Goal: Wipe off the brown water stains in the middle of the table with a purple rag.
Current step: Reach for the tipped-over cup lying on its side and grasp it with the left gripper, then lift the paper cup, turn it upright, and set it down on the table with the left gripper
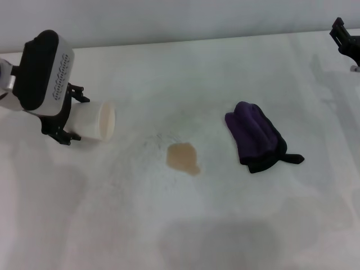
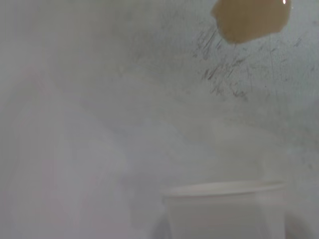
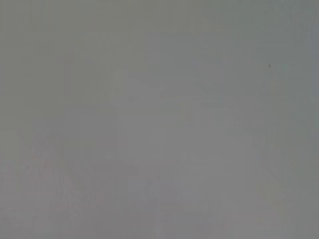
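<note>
The brown water stain (image 1: 183, 158) is a small tan patch in the middle of the white table (image 1: 185, 225). It also shows in the left wrist view (image 2: 251, 20). The purple rag (image 1: 256, 135) lies bunched to the right of the stain, a short gap away, with its black tail pointing right. My left gripper (image 1: 70, 115) is at the left of the table, open around a white paper cup (image 1: 100, 120) that lies tilted with its mouth toward the stain. My right gripper (image 1: 346, 39) is at the far right back edge, far from the rag.
Faint grey scuff marks (image 1: 154, 140) lie on the table just left of the stain and show in the left wrist view (image 2: 224, 74). The cup's rim (image 2: 224, 190) fills the near part of that view. The right wrist view shows only a blank grey surface.
</note>
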Action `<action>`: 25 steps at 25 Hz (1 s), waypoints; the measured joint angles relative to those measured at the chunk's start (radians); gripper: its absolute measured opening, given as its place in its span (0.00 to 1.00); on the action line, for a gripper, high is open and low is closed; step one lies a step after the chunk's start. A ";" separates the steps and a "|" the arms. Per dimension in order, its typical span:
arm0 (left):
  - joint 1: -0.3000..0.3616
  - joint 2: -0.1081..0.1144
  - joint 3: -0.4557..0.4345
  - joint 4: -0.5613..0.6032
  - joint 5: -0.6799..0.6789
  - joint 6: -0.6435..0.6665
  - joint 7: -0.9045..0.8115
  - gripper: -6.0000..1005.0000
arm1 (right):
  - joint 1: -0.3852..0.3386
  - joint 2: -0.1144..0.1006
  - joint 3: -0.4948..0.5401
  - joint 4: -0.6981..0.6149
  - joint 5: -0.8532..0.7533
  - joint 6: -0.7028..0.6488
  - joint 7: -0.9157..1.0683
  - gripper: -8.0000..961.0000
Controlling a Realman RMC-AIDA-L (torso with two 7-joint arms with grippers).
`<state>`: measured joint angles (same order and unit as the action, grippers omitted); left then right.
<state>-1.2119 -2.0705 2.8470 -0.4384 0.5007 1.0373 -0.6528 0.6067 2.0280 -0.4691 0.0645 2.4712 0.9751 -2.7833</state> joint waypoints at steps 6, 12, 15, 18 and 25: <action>0.009 -0.002 0.000 0.013 -0.008 -0.017 -0.005 0.88 | 0.001 0.000 -0.003 0.000 0.000 0.000 0.001 0.88; 0.019 -0.001 0.000 0.010 -0.080 -0.016 -0.001 0.80 | -0.006 0.000 -0.006 0.005 0.000 0.001 0.002 0.88; 0.028 -0.002 0.000 0.000 -0.145 -0.017 -0.007 0.77 | -0.007 0.000 -0.006 0.008 0.000 0.002 0.002 0.88; 0.048 -0.003 -0.001 -0.015 -0.268 -0.016 -0.021 0.75 | -0.007 0.000 -0.007 0.008 0.000 0.003 0.002 0.88; 0.193 0.000 -0.001 -0.020 -0.798 -0.005 -0.024 0.72 | -0.007 0.000 -0.011 0.008 -0.004 0.013 0.002 0.88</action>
<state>-1.0188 -2.0703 2.8455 -0.4581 -0.2972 1.0319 -0.6770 0.5995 2.0279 -0.4802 0.0720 2.4674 0.9881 -2.7811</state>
